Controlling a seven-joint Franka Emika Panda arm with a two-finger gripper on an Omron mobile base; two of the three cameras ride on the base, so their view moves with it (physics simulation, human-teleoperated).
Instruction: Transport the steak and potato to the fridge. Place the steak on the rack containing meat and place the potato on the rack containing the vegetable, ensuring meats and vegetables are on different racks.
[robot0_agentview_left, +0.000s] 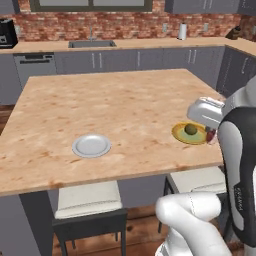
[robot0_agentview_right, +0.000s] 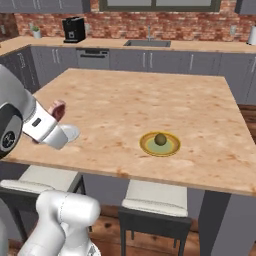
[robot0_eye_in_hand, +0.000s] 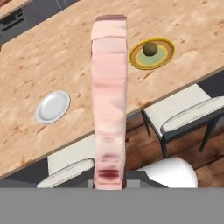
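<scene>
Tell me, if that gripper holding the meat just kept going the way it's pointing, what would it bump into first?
Probably the wooden island counter. The gripper, shut on the steak, looks down over the counter's near edge, between the white plate and the yellow plate with the potato. Depth is unclear.

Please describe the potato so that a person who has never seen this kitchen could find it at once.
Look at the large wooden island counter in the middle of the kitchen, on the near side above the two stools. There lies a yellow plate with a green centre, and the potato sits on it: a small olive-brown oval lump. The other plate, plain grey-white, carries nothing.
</scene>
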